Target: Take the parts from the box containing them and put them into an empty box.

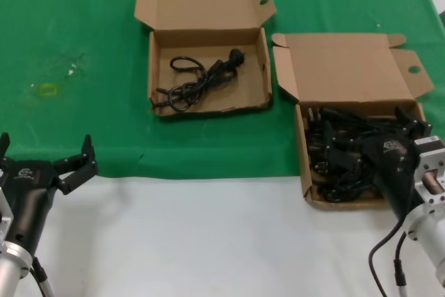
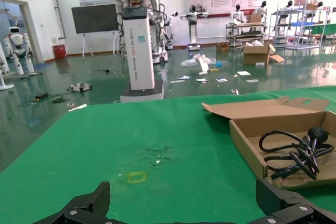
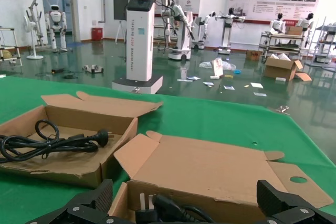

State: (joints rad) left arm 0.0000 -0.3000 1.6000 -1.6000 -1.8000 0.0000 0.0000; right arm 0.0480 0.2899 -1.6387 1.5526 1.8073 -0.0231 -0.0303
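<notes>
One cord (image 1: 198,78) lay in the far box (image 1: 208,67); the pile of cords (image 1: 348,154) remained in the near box (image 1: 309,186). Right gripper (image 1: 410,130) hovered over the near box, jaws spread, empty. Left gripper (image 1: 45,154) idle, jaws spread, at the surface's near edge.

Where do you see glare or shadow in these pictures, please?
Head view: the left pincer casts a soft shadow on the white table edge; the cords in the full box merge into one dark mass. Both wrist views: the glossy hall floor mirrors the ceiling lights.
</notes>
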